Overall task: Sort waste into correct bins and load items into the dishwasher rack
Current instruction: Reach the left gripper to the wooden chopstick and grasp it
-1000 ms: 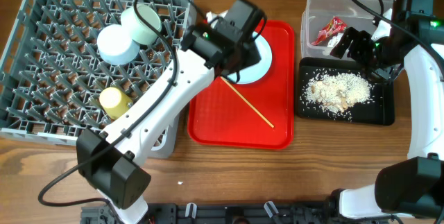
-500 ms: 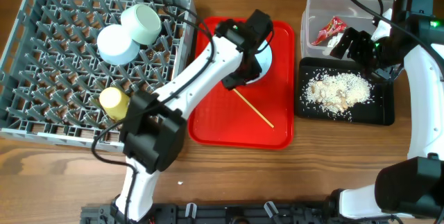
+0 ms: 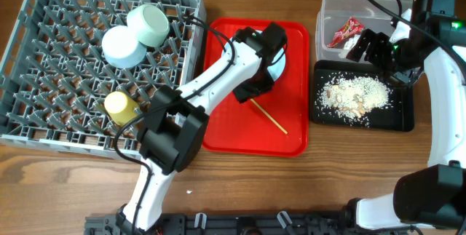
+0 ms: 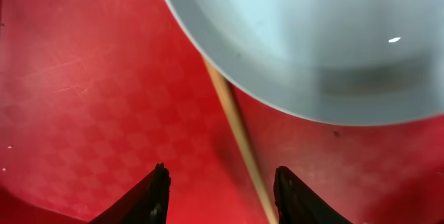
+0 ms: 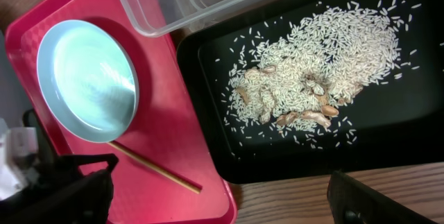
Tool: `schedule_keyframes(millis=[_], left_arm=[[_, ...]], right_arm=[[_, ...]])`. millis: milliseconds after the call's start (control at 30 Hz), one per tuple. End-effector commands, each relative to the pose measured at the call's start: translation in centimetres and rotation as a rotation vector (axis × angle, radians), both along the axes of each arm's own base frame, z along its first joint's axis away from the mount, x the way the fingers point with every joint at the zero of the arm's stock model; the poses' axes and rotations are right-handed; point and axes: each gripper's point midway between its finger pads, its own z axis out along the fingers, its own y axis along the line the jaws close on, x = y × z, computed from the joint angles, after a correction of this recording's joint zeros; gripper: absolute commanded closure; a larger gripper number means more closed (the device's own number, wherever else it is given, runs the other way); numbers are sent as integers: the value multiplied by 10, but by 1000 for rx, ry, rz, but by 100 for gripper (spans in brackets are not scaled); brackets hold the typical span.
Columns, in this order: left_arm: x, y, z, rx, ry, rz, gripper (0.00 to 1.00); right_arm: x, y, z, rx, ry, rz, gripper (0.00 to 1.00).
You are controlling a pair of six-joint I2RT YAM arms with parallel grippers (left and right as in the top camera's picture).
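Note:
Low over the red tray [image 3: 222, 129], my left gripper [image 3: 253, 93] stands open at the front-left edge of the pale round plate [image 3: 279, 65]. In the left wrist view a wooden chopstick [image 4: 232, 123] runs out from under the plate [image 4: 312, 37] and passes between the fingers [image 4: 157, 195], close to the right one, ungripped. The grey dishwasher rack [image 3: 44, 68] holds two pale bowls [image 3: 149, 24] [image 3: 120, 46] and a yellow cup [image 3: 119, 105]. My right gripper [image 3: 371, 46] hangs wide open over the bins. The clear tub [image 3: 329, 6] holds a red wrapper [image 3: 346, 31]. The black tray [image 3: 400, 118] holds food scraps [image 3: 357, 93].
The left arm's white links cross the rack's right edge and the tray's left half. The two bins stand close against the red tray's right side. In the right wrist view the chopstick [image 5: 156, 168] lies diagonally below the plate [image 5: 87, 78]. Bare wood runs along the table front.
The left arm has turned its gripper and brought it down from above the plate to the plate's front-left rim, over the chopstick's end. The right arm has not moved.

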Motion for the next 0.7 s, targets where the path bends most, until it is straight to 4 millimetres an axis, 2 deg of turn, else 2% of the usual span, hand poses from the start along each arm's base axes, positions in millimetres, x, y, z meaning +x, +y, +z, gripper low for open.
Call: schedule_keyframes(millis=[0,100,433,667], left_arm=[[-11,0,-21,16,48,13,56],[-14,2,-30,17,54,12,63],[-22,7,-63,11,53,11,67],[-27,9,-67,13,66,12,75]], right_arm=[[0,1,6,0,-22,20,0],[0,1,6,0,-22,19,1],[0,1,6,0,-22,19,0],[0,1,6,0,-22,19,0]])
